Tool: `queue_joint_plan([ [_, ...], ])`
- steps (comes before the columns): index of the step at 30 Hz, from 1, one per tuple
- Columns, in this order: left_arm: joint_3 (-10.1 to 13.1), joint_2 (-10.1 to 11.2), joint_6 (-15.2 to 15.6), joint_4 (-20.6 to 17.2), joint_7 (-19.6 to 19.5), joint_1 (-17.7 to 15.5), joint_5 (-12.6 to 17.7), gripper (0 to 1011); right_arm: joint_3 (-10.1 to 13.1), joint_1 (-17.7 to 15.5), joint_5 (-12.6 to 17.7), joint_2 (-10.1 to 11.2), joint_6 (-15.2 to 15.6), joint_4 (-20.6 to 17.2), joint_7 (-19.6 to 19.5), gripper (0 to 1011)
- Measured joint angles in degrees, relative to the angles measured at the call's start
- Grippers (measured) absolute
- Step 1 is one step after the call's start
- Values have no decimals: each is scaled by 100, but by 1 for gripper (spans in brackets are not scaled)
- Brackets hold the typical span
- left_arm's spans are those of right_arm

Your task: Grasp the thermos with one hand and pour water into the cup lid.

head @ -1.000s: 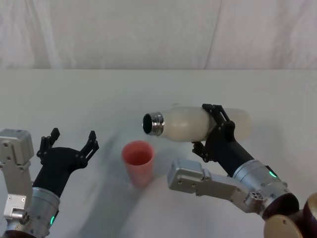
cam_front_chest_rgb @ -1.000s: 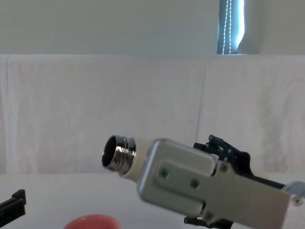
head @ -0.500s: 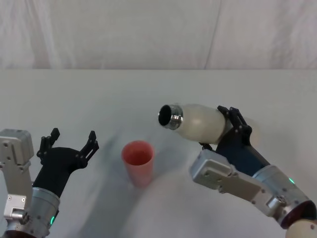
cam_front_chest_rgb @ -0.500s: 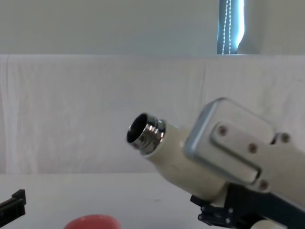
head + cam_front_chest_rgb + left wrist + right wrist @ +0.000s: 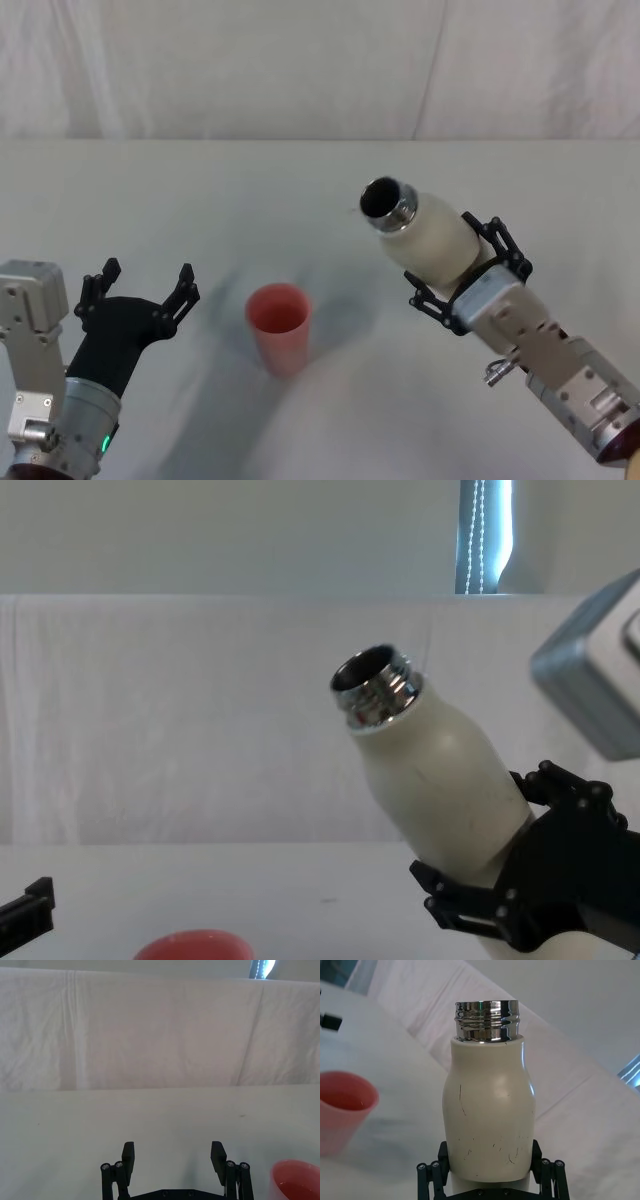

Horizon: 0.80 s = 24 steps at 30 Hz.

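Observation:
My right gripper (image 5: 468,275) is shut on the cream-white thermos (image 5: 430,238), held in the air right of the cup lid (image 5: 279,321). The thermos (image 5: 440,770) tilts with its chrome neck up and toward the left, toward the cup's side. In the right wrist view the thermos (image 5: 489,1115) stands between the black fingers, with the pinkish-red cup lid (image 5: 342,1107) off to one side on the table. The cup lid stands upright; its rim (image 5: 193,947) shows low in the chest view. My left gripper (image 5: 140,288) rests open to the left of the cup lid, and the left wrist view has its fingers (image 5: 128,1157) apart beside the cup lid (image 5: 296,1185).
A white cloth hangs as a backdrop (image 5: 300,60) behind the table. Free table surface lies behind the cup and to the right under the raised thermos.
The right arm has swung the thermos back to the right and tipped its neck upward, from lying level over the cup lid to pointing up. The left gripper has stayed still.

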Motion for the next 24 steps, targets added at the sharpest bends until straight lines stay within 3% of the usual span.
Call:
queue_joint_plan([
  [13, 0, 0, 0, 0, 0, 0, 0, 1001, 272, 112, 1607, -255, -99, 259, 454, 957],
  [24, 0, 0, 0, 0, 0, 0, 0, 1001, 216, 354, 2190, -369, -58, 551, 571, 957],
])
